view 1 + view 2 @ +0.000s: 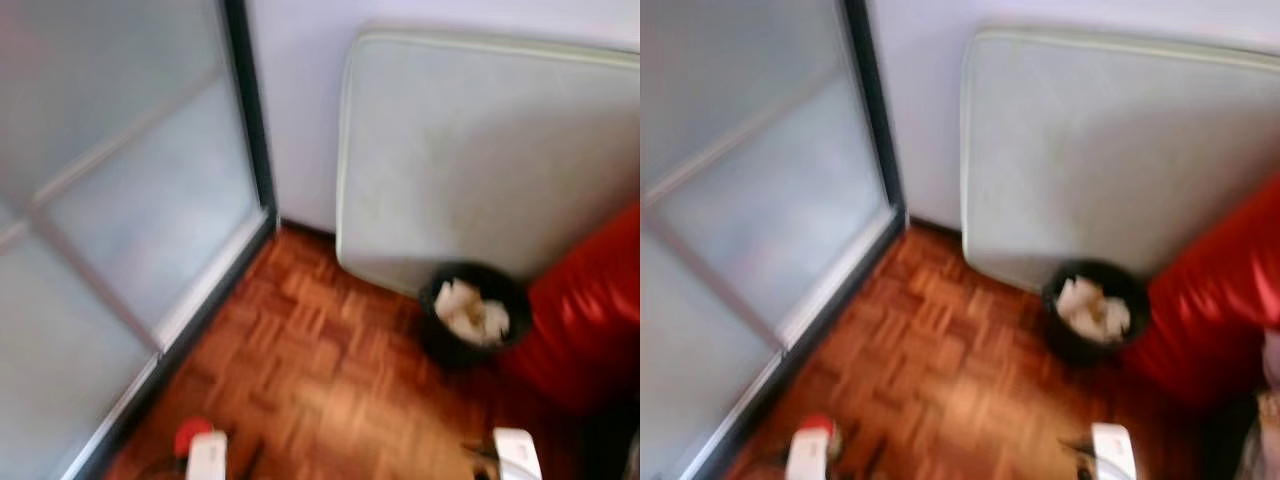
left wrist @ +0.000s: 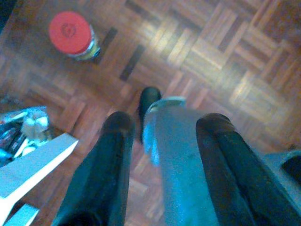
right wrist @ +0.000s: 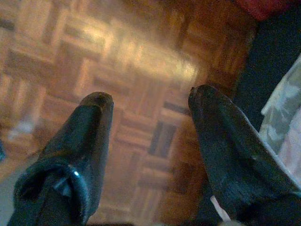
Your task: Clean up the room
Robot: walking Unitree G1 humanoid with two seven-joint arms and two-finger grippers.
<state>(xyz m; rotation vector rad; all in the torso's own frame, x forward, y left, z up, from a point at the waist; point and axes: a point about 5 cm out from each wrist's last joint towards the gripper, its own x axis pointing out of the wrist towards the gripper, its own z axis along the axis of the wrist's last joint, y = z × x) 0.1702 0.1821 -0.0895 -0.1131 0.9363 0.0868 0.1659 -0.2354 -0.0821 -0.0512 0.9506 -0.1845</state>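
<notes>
The head views are blurred, so the robot is probably mid-step or turning. Ahead on the parquet floor (image 1: pixel 320 390) a black wastebasket (image 1: pixel 473 315), holding crumpled paper (image 1: pixel 472 312), stands against the foot of a pale mattress (image 1: pixel 490 160) that leans on the wall, with something glossy and red (image 1: pixel 590 310) just beside the basket on the robot's right. A frosted glass sliding door (image 1: pixel 110 210) fills the robot's left. The thing most likely meant for tidying is a jar with a red lid (image 2: pixel 70 33), standing upright on the floor close by the robot's left side; the left wrist view shows it beyond the left gripper (image 2: pixel 164 125), well short of contact. That gripper's jaws are spread with nothing between them; the silver shape seen through the gap looks like part of the robot itself rather than anything held. The right gripper (image 3: pixel 150 101) hangs over bare parquet, jaws wide apart and empty, beside some patterned cloth (image 3: pixel 282 122). The risks from here, as I judge them: the jar sits low and near the robot's feet, so a step or a swinging arm could knock it over and send it rolling; with vision this smeared, a reach begun before the body settles could miss the lid or clip the nearby clutter (image 2: pixel 21 127).
</notes>
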